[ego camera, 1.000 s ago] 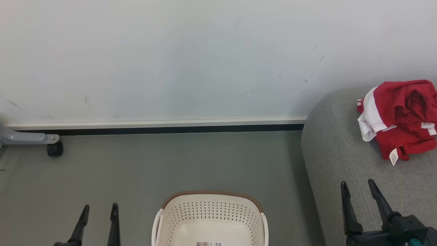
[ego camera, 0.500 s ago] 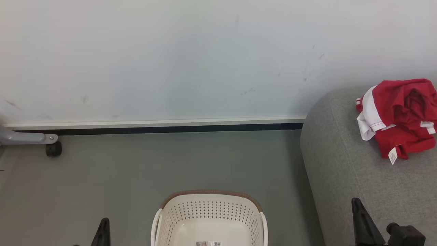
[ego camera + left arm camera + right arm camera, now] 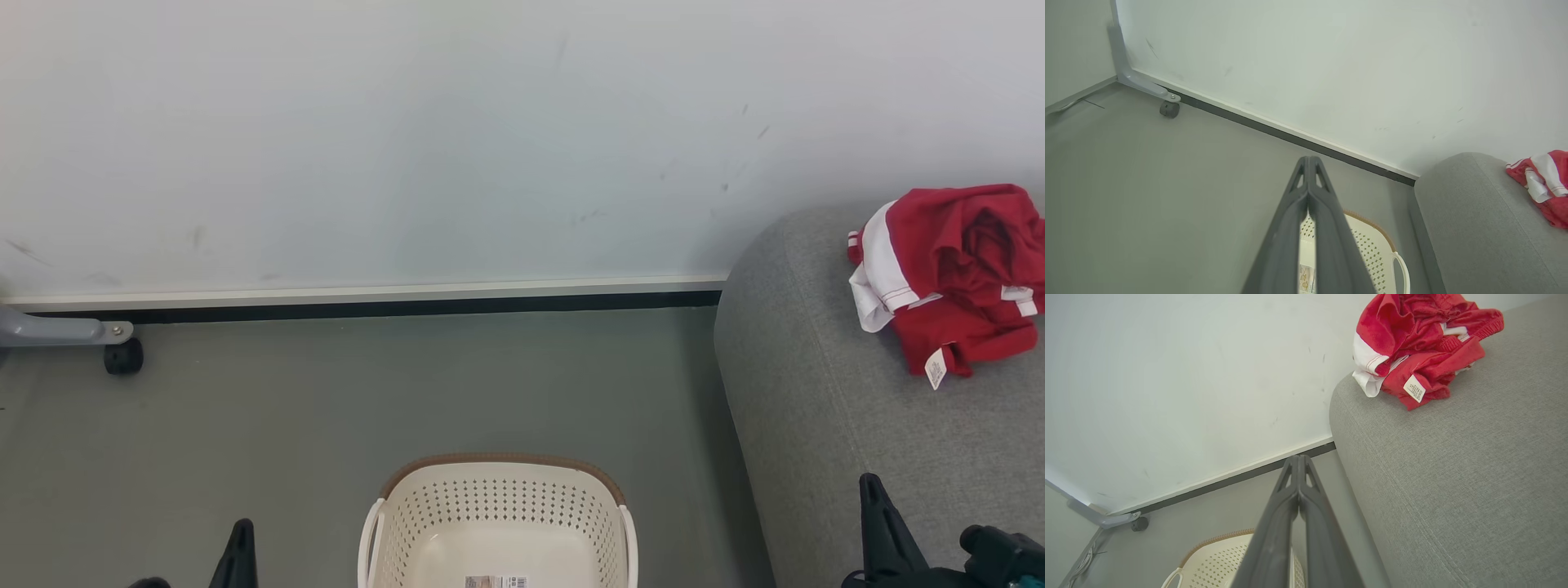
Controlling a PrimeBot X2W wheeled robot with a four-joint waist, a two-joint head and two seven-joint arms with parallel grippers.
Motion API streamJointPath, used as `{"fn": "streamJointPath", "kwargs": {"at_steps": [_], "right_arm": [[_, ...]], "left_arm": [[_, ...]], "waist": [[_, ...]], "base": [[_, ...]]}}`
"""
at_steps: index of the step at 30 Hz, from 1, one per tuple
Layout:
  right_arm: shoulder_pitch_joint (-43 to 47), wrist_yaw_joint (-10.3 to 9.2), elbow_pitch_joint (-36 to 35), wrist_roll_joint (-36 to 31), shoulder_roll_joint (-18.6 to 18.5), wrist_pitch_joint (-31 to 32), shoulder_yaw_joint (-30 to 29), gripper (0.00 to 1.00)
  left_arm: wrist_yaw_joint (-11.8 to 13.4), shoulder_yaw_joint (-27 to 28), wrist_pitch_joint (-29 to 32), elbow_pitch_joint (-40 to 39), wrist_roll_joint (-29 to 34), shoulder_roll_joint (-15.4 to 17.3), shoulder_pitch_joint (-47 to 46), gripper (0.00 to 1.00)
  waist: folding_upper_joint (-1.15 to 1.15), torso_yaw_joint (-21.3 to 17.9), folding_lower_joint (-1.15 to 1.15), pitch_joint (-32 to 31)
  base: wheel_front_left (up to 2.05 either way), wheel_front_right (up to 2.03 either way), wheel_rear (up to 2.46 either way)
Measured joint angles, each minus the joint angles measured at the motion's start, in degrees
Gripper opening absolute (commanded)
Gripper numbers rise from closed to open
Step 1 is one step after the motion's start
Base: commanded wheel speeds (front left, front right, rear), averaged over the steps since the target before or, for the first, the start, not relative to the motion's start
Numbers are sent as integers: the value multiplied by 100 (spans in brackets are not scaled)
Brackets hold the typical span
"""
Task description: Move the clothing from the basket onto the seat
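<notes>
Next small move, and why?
Probably tilt the head down to check the basket: its visible part looks empty, but its near end is cut off. The clothing lies on the seat; the left gripper and right gripper have jaws shut on nothing.

The left gripper point(image 3: 240, 529) sat low at the lower left of the head view, and only its dark tip poked up. In its own wrist view the two long fingers pressed together at the tips, with nothing between them. The right gripper point(image 3: 871, 487) sat at the lower right, one dark point rising with its black mount beside it. Its wrist view showed the fingers closed tight and empty.
</notes>
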Motion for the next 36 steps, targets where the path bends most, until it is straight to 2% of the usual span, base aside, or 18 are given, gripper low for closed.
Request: {"fn": "streamJointPath", "kwargs": {"at_steps": [36], "right_arm": [[-344,526,336,2921,328,804,-814,0]], "left_arm": [[-527,612,798,305,-2637,-367,-480,0]], "waist": [[0,-100,1,60]], "base": [[0,0,0]]}}
